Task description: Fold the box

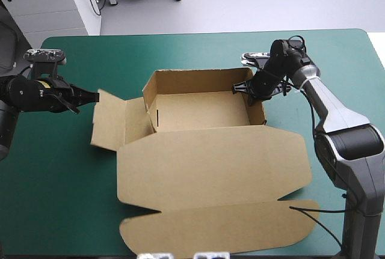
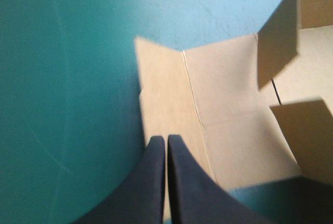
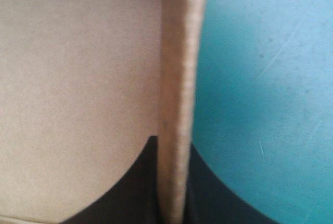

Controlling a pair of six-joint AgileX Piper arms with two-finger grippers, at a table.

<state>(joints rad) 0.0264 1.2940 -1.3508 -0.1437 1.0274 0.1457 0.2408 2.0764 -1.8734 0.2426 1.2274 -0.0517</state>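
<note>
The brown box [image 1: 198, 112] stands mid-table as an open tray with raised walls. Its wide lid [image 1: 210, 169] lies flat toward the near edge. A side flap [image 1: 111, 121] lies flat on the tray's left. My left gripper [image 1: 90, 97] is shut with nothing in it, its tips just over that flap's outer edge [image 2: 166, 141]. My right gripper [image 1: 249, 88] is shut on the box's right wall [image 3: 177, 104], one finger inside the tray and one outside.
Bare teal-green cover [image 1: 60, 181] surrounds the box on the left and far sides. The lid's front flap [image 1: 222, 226] reaches close to the table's near edge. A white cabinet [image 1: 54, 0] stands beyond the far left corner.
</note>
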